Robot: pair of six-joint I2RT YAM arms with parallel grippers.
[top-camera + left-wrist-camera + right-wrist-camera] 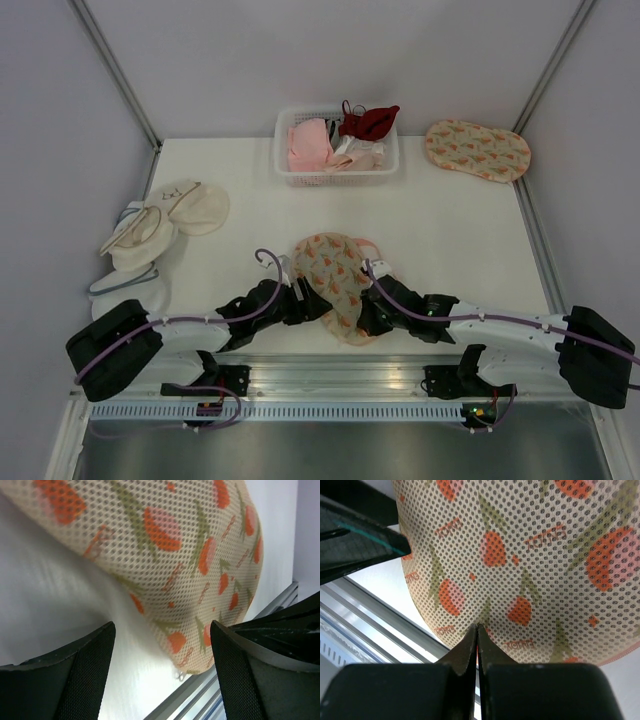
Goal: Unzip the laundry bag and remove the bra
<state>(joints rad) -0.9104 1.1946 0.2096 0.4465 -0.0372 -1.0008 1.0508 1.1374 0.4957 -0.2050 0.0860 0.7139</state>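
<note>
- Right wrist view: right claw (pixel 477 630) is sitting nearest the lens, fingers pressed together. The tips are meeting at the near rim of the laundry bag (pixel 535 555), and a thin reddish sliver is showing between them. I judge it is nipping the bag's edge, but I cannot tell whether that sliver is the zip tab.
- Left wrist view: left claw (pixel 162 675) is hanging with its fingers (pixel 85 680) wide apart and nothing between them. The bag's tip is lying just beyond, and a small metal bit (pixel 179 676) is dangling there, probably the zip pull.
- Top view: the bag is lying on the table (pixel 450 250) at the near edge, between the two claws. The basket (pixel 290 175) and a second printed pouch (pixel 477 150) are sitting well apart at the back.
- The bra is not showing in any view and is presumably inside the bag.
- Step in hand: unzipping is only starting, and the bag is looking shut.
- Next move: the left claw needs to close on that metal bit while the right claw is anchoring the rim.
</note>
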